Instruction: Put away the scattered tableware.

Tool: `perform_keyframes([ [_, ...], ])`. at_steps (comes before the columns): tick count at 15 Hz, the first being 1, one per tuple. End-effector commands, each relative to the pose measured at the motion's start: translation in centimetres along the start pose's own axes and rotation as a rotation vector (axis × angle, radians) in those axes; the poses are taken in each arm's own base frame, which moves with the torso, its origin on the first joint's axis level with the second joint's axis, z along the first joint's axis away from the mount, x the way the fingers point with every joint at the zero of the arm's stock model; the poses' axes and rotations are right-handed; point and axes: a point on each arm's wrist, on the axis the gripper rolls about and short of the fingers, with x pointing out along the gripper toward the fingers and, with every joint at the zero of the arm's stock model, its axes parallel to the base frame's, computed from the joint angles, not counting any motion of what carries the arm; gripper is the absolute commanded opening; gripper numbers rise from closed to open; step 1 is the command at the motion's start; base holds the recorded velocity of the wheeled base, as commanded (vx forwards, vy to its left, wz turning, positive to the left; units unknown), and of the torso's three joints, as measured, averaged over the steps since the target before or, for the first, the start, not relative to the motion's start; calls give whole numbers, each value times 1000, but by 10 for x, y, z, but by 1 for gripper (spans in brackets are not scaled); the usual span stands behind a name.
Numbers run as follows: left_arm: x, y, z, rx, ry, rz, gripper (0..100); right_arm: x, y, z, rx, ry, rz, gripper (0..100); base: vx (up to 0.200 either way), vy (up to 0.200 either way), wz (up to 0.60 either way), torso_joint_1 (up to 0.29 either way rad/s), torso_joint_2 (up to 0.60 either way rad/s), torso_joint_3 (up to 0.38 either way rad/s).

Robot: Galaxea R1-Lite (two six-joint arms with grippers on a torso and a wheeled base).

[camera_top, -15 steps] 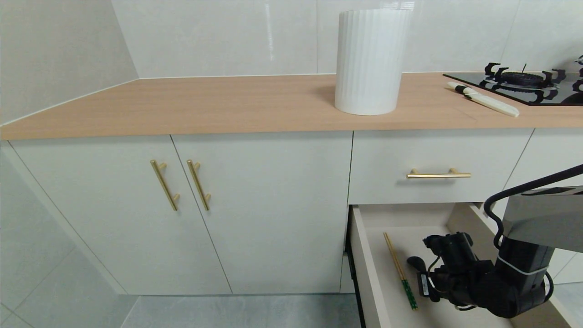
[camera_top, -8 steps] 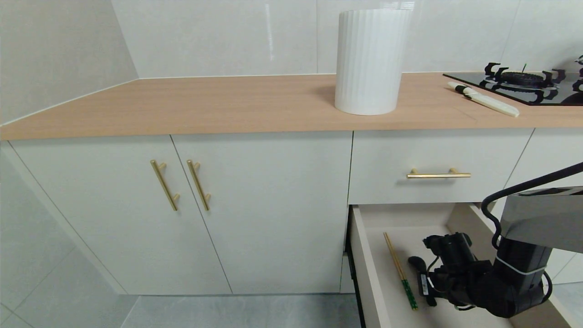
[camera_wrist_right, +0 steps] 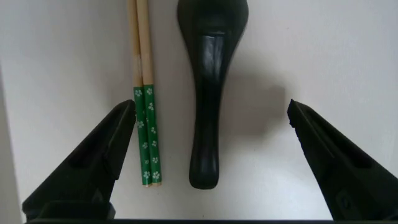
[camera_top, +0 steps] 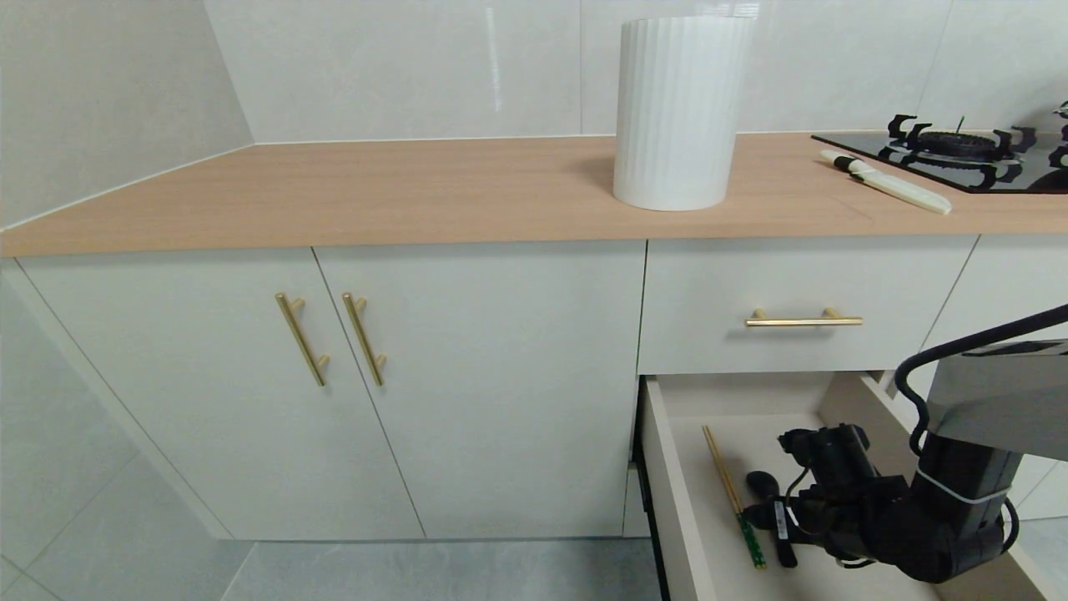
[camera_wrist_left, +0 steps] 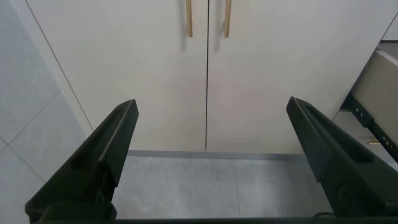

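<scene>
Bright, even light | soft shadows — faint glare on wall tiles (camera_top: 494, 63)

At the head view's 5 o'clock the right arm (camera_top: 901, 522) hides part of the spoon (camera_top: 762, 482) and much of the drawer (camera_top: 667, 467), whose front the edge cuts off. At 3 o'clock the stove (camera_top: 959, 150) is cropped.

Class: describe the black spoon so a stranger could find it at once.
Look below the wooden countertop to the open drawer. On its floor the black spoon lies beside the chopsticks. It is broad and dark; they are thin, pale, green-ended.
</scene>
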Motion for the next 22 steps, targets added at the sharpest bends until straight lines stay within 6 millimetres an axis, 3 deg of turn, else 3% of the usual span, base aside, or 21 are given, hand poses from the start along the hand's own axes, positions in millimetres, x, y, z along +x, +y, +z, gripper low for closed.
perform_keyframes([
  [1, 0, 0, 0, -1, 0, 0, 100, -23, 0, 12, 9, -63, 14, 100, 0, 0, 0, 0, 0, 0],
  [6, 0, 0, 0, 0, 0, 0, 100, -93, -7, 28, 30, -229, 1, 100, 0, 0, 0, 0, 0, 0],
  [9, 0, 0, 0, 0, 0, 0, 100, -145, -5, 33, 2, -298, 49, 100, 0, 0, 0, 0, 0, 0],
  [11, 0, 0, 0, 2, 0, 0, 100, -186, -2, 27, -40, -276, 80, 100, 0, 0, 0, 0, 0, 0],
  [16, 0, 0, 0, 23, 0, 2, 100, -214, -16, 3, -47, -260, 81, 100, 0, 0, 0, 0, 0, 0],
  [22, 0, 0, 0, -3, 0, 3, 100, -240, -19, 0, -74, -233, 87, 100, -200, 0, 0, 3, 5, 4],
])
